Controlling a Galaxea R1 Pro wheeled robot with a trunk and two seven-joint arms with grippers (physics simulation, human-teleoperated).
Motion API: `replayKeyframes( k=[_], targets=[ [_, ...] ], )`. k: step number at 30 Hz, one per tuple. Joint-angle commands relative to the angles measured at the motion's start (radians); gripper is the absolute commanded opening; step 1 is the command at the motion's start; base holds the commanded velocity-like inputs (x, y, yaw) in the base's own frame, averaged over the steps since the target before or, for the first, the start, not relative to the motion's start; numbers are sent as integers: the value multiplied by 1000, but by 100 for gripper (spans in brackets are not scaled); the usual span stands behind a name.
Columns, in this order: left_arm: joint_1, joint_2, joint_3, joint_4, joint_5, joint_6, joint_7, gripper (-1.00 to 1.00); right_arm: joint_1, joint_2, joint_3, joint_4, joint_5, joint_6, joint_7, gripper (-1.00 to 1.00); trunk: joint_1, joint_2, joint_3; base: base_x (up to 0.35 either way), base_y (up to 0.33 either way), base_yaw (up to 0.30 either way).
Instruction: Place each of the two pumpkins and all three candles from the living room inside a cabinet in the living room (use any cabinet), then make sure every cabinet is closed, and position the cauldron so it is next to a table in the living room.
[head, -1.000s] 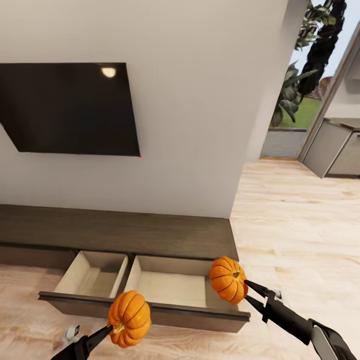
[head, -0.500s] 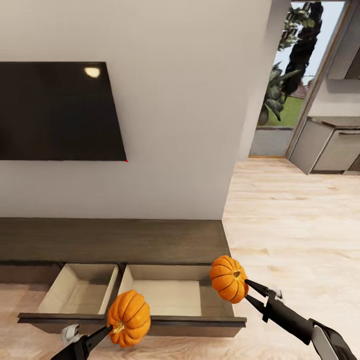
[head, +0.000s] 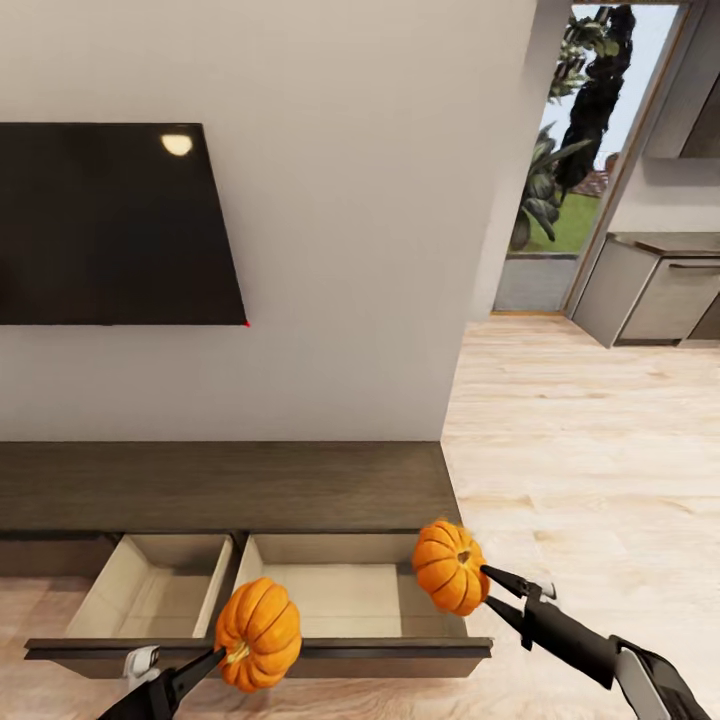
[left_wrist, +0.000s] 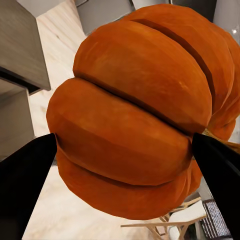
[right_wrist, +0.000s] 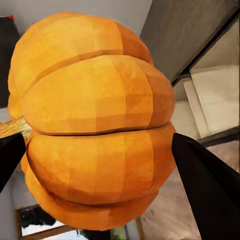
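Two orange ribbed pumpkins are held in the air over the front of the low dark brown cabinet (head: 220, 485). My left gripper (head: 228, 655) is shut on one pumpkin (head: 259, 633), which hangs above the drawer's front panel. My right gripper (head: 482, 590) is shut on the other pumpkin (head: 449, 565), above the right end of the pulled-out drawer (head: 330, 595). In the left wrist view the pumpkin (left_wrist: 135, 110) sits between two black fingers (left_wrist: 25, 180). The right wrist view has its pumpkin (right_wrist: 95, 125) between black fingers (right_wrist: 205, 185). Both pale drawer compartments look bare.
A black TV (head: 110, 225) hangs on the white wall above the cabinet. Light wood floor (head: 580, 450) stretches to the right toward grey kitchen units (head: 650, 295) and a glass opening with plants (head: 570, 130).
The whole view has shifted as the camera moved, bringing the open drawers squarer and closer below. Both pumpkins stay held; the right one sits slightly lower and more to the left.
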Motion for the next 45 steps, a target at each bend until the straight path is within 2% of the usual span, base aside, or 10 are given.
replayKeyframes(
  k=[1, 6, 10, 13, 17, 24, 28, 38, 43, 45],
  targets=[
    [-1, 1, -6, -1, 10, 18, -1, -100, -1, 1, 1, -1, -3, 8, -20, -100, 0, -1, -1, 0, 0, 0],
    [-1, 3, -5, -55, 9, 106, 16, -100, -10, 16, 64, -8, -2, 8, -132, -100, 0, -1, -1, 0, 0, 0],
    [-2, 10, -4, -202, 9, 185, 111, -100, -33, 22, 111, -25, -2, 8, -193, -100, 0, -1, -1, 0, 0, 0],
    [-2, 13, -4, -298, 8, 232, 159, -100, -47, 36, 121, -41, -3, 9, -250, -100, 0, -1, -1, 0, 0, 0],
    [-2, 14, -4, -395, 8, 279, 282, -100, -81, 51, 128, -66, -3, 9, -357, -100, 0, -1, -1, 0, 0, 0],
    [-8, 13, -7, -421, 1, 293, 412, -100, -113, 56, 191, -92, -2, 8, -480, -100, 0, -1, -1, 0, 0, 0],
    [-10, 10, -9, -417, -3, 292, 497, -100, -124, 86, 216, -97, -2, 7, -582, -100, 0, -1, -1, 0, 0, 0],
    [-12, 5, -12, -420, -8, 290, 658, -100, -128, 143, 258, -95, -1, -83, -724, -100, 0, -1, -1, 0, 0, 0],
    [-19, 3, -13, -425, -9, 293, 727, -100, -129, 192, 285, -95, 0, -142, -763, -100, 0, -1, -1, 0, 0, 0],
    [-21, 2, -16, -426, -10, 290, 767, -100, -136, 213, 303, -95, 0, -164, -818, -100, 0, -1, -1, 0, 0, 0]
  ],
)
